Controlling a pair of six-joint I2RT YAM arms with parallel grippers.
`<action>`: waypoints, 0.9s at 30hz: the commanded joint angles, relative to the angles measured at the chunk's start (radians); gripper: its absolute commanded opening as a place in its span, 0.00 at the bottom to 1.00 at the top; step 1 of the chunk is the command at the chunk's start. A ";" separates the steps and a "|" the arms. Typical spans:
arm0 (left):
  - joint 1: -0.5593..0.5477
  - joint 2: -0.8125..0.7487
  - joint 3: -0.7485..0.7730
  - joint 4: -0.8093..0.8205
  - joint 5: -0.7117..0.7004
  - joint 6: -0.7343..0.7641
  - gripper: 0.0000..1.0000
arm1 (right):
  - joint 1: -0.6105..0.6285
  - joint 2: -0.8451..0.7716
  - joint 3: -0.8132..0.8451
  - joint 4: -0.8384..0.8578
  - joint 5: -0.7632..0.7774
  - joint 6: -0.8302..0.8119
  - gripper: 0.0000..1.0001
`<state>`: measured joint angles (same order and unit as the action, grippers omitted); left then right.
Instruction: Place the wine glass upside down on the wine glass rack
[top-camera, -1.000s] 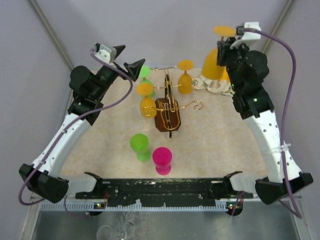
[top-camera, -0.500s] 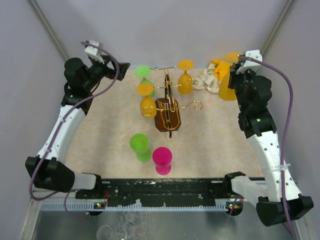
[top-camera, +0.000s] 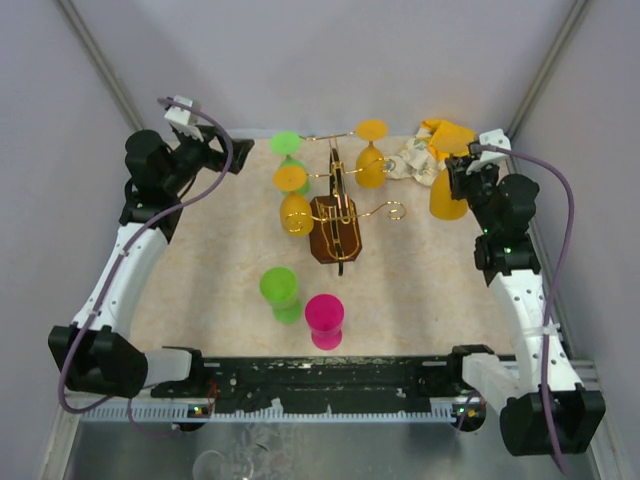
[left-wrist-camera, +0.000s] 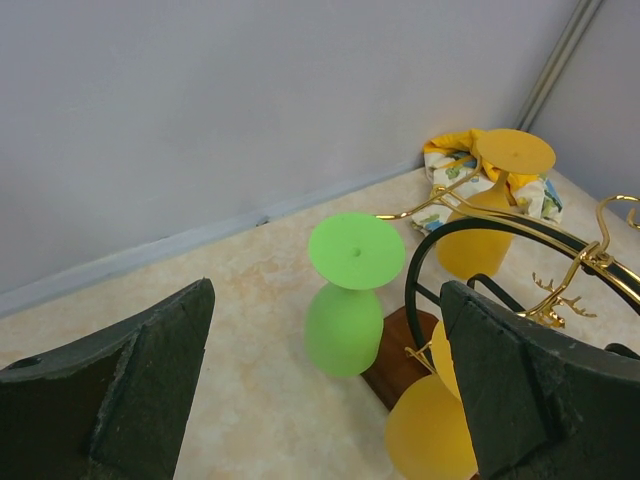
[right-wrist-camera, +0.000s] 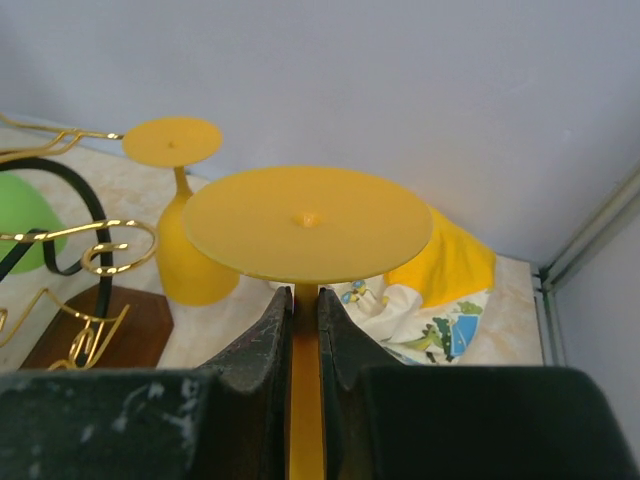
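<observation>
Two arms frame the table. On the left, the left gripper (top-camera: 225, 158) hangs near the back wall with its jaws spread wide and nothing between them. It faces a light green glass (left-wrist-camera: 343, 325) that sits foot-up and tilted just beside the wine glass rack (top-camera: 335, 228). I cannot tell whether this glass hangs from an arm or stands on the table.

One orange glass sits foot-up at the rack's left arms. The rack stands in the middle of the table, its gold curled arms spreading from a dark brown oval frame. In front of it, nearer the arm bases, a green glass (top-camera: 280, 291) and a pink glass (top-camera: 324, 319) stand just beside each other.

Another orange glass (top-camera: 371, 166) sits foot-up at the rack's back right arm. A crumpled patterned cloth (top-camera: 418, 160) lies in the back right corner.

At the far right, the right gripper (right-wrist-camera: 303, 305) pinches the stem of the orange wine glass (right-wrist-camera: 308, 222). The glass is upside down, its flat foot on top and its bowl below, well apart from the rack. Whether the bowl touches the table cannot be told.
</observation>
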<state>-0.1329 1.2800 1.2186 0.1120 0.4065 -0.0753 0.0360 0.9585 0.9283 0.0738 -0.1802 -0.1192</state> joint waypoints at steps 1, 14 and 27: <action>0.007 -0.036 -0.020 0.042 0.026 -0.005 0.99 | -0.030 -0.030 -0.024 0.140 -0.169 -0.003 0.00; 0.009 -0.038 -0.054 0.072 0.019 -0.017 0.99 | -0.044 0.032 -0.137 0.245 -0.387 0.019 0.00; 0.009 -0.076 -0.094 0.056 -0.038 0.013 0.99 | -0.044 0.070 -0.319 0.676 -0.555 0.166 0.00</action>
<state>-0.1318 1.2312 1.1435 0.1562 0.3855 -0.0757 -0.0032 1.0107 0.6170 0.5217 -0.6567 -0.0044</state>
